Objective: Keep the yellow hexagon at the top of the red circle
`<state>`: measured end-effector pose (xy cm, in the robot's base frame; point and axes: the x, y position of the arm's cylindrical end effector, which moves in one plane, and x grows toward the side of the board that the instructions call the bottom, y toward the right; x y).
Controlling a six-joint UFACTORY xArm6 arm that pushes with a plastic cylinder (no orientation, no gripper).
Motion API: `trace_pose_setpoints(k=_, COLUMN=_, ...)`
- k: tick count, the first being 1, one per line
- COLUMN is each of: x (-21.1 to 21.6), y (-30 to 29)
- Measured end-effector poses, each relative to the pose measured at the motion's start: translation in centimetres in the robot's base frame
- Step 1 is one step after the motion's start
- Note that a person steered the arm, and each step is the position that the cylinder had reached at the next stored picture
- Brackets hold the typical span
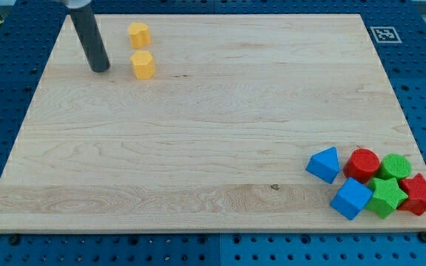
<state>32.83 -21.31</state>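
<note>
- Your end effector here is a plain dark rod, no jaws to spread or close, holding nothing; my tip sits on the tabletop near the view's top left corner.
- Just to the view's right of my tip, close but not touching, you have two yellow blocks: the lower one, the yellow hexagon as best the shape reads, and a second yellow block a little above it toward the view's top, whose shape you can't quite settle.
- The red circle lies well away from my tip, far toward the view's right and bottom, packed in a cluster with the blue triangle, blue cube, green circle, green star and red star.
- So here's the relation that matters: my tip stands on the hexagon's left side, and the target spot, just above the red circle, is off to the right and down. By my judgement, you'd want to swing slightly to the hexagon's upper left so the push drives it diagonally.
- Watch that second yellow block; a sloppy repositioning could nudge it.
</note>
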Motion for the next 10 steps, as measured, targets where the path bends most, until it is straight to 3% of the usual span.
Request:
trace_pose_setpoints(k=1, x=-2.2, y=-1.0)
trace_pose_setpoints(k=2, x=-2.6, y=1.9)
trace_pose_setpoints(k=4, x=-0.3, y=8.9)
trace_pose_setpoints(k=7, x=4.5, y=11.5)
trace_pose_setpoints(k=10, x=4.6, y=11.7)
